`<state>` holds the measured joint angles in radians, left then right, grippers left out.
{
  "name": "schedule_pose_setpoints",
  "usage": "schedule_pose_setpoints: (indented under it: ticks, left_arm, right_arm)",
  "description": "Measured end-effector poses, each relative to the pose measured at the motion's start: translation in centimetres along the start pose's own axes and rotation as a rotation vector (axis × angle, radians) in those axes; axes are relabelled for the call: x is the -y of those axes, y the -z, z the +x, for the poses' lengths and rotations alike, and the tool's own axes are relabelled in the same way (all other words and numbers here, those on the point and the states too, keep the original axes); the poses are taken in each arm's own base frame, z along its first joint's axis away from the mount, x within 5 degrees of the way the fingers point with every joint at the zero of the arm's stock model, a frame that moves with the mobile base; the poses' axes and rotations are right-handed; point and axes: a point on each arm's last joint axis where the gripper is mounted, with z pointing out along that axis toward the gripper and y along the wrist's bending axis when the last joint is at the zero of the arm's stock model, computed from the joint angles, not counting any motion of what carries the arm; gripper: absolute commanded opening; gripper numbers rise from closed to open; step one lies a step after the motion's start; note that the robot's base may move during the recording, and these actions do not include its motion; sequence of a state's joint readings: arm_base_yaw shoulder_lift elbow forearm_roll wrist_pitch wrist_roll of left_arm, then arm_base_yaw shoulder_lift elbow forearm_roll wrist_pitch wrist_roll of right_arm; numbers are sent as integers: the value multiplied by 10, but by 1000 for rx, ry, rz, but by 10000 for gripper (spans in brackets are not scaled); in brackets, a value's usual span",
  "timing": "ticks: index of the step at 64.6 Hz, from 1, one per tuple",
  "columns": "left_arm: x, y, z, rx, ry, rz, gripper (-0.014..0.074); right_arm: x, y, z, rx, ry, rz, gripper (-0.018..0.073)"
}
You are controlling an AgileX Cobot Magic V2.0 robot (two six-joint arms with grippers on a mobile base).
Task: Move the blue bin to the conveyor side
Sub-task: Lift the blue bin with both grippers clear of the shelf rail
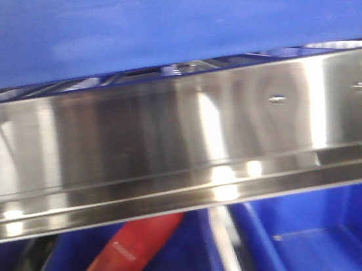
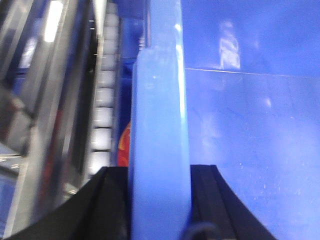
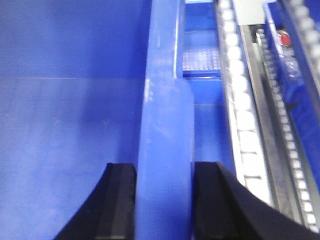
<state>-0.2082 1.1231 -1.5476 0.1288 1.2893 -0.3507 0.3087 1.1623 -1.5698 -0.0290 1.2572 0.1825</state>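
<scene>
Left wrist-mounted view: left gripper (image 2: 159, 175) is clamping the thickened rim of the large glossy blue plastic bin (image 2: 250, 150); right gripper (image 3: 164, 170) is clamping its rim too. The bin is showing just above the shiny stainless-steel rail (image 1: 167, 130).

White lettering is showing on the red packet (image 1: 127, 258), but it is blurring too much to read; no other writing is showing legibly.
</scene>
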Motion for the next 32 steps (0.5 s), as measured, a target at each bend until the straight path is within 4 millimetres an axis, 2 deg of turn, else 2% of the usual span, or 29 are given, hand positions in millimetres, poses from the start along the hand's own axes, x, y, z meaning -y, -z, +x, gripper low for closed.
schedule_pose_setpoints:
  ticks: [32]
  left_arm:
    - [0,0,0,0,0,0,-19]
  right_arm:
    - [0,0,0,0,0,0,-88]
